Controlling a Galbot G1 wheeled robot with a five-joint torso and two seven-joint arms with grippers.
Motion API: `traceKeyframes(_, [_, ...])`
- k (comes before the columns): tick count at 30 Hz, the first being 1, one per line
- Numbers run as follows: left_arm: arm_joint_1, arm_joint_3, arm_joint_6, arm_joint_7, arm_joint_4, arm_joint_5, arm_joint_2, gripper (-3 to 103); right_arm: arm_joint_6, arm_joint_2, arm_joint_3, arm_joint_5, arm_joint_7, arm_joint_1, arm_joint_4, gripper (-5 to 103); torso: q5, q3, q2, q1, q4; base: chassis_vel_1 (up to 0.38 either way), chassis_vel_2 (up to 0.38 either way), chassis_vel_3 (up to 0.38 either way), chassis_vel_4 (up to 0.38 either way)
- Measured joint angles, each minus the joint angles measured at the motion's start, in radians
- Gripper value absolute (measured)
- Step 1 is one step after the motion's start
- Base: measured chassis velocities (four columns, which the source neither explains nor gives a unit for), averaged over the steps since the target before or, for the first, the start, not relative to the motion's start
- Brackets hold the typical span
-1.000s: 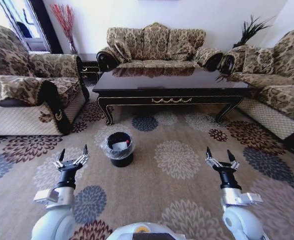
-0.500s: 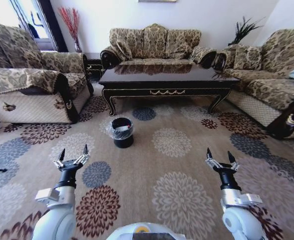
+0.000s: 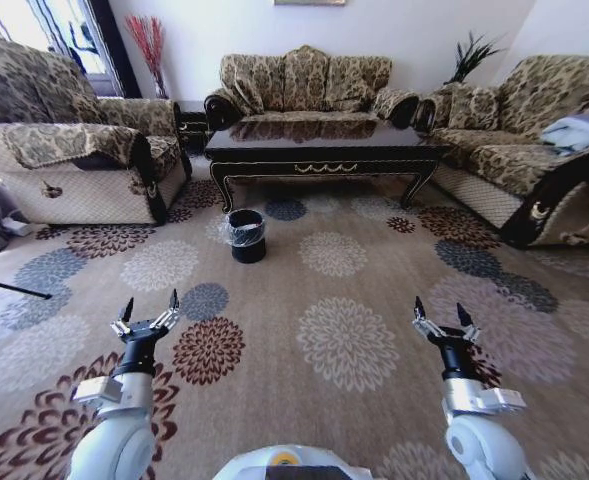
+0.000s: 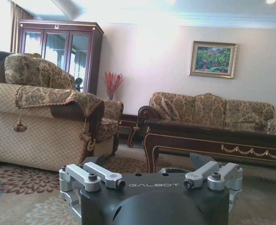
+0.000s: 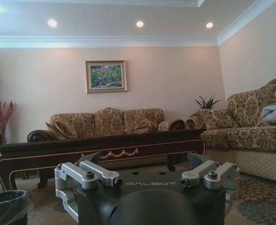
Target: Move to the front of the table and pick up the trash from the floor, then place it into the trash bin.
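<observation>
A living room ringed by patterned sofas, its floral carpet stretching from the robot to the long dark coffee table at the far end, well apart from both arms. The small black trash bin, lined with a clear bag, stands on the carpet just in front of the table's left end; its rim also edges into the right wrist view. The left gripper and the right gripper hover well above the carpet at either side of the robot's front, each with its two fingers spread wide and nothing between them.

The risk, as it appears: no trash can be made out on the floor, and the busy flower pattern could easily mask a pale napkin or a clear tube, so a piece may be missed or a carpet motif mistaken for litter. With the bin this distant, any approach must also avoid knocking it over.

The floor beneath the table lies in shadow. The bin's contents cannot be told.
</observation>
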State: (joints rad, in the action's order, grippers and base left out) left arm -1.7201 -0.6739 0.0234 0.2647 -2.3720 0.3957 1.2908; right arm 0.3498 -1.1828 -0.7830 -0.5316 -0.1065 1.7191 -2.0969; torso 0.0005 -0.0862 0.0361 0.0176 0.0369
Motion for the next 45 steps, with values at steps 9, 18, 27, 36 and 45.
traceKeyframes(9, [-0.002,0.006,0.003,0.000,0.001,-0.009,0.004,100,0.021,-0.001,0.003,0.001,0.026,-0.004,0.011,100,-0.0003,0.000,0.000,0.000,0.0001,0.353,-0.361,-0.351,0.349])
traceKeyframes(18, [-0.007,0.008,0.007,-0.001,0.005,-0.017,0.005,100,0.023,0.005,0.000,0.001,0.027,-0.004,0.012,100,-0.0011,0.000,0.000,0.000,-0.0001,0.131,-0.179,-0.124,0.151])
traceKeyframes(27, [-0.007,0.020,0.009,0.005,0.009,-0.035,0.005,100,0.027,-0.002,-0.001,0.005,0.027,-0.003,0.015,100,-0.0004,0.000,0.000,0.000,-0.0001,-0.028,0.041,0.035,-0.041])
traceKeyframes(36, [-0.007,0.015,-0.001,0.016,0.013,-0.044,0.003,100,0.028,-0.006,0.002,0.015,0.024,-0.004,0.020,100,-0.0005,0.000,0.000,0.000,-0.0001,0.000,0.000,0.000,0.000])
traceKeyframes(45, [-0.005,0.020,-0.001,0.013,0.016,-0.048,0.010,100,0.016,-0.009,0.005,0.019,0.007,-0.005,0.028,100,-0.0005,0.000,0.000,0.000,-0.0001,0.000,0.000,0.000,0.000])
